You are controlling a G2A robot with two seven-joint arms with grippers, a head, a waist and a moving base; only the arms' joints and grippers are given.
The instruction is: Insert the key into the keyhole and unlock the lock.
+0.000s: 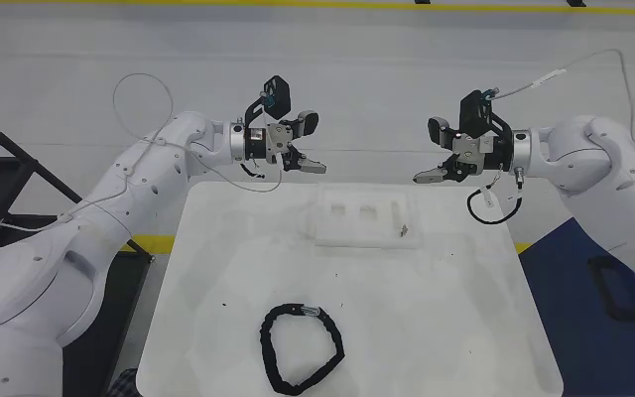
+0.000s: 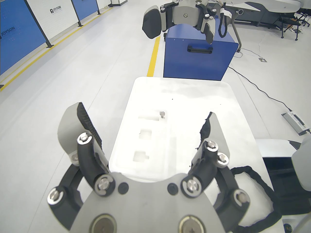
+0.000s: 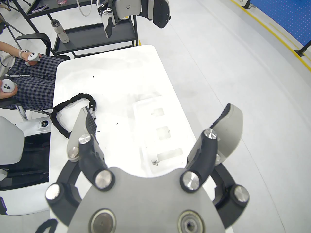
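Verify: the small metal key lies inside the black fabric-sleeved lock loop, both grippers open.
Wrong: the top view shows the small metal key on the white foam tray, outside the black fabric-sleeved lock loop. Left gripper and right gripper are open.

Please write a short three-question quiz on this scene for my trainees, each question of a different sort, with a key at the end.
1. Fill in the gap: the left gripper and the right gripper both hang above the table with their fingers ____.
2. True or false: the key lies on the foam tray.
3. Where is the cable lock?
A. Held in a gripper
B. On the table, nearer the robot than the tray
C. In a recess of the tray

Key: 1 open; 2 true; 3 B.
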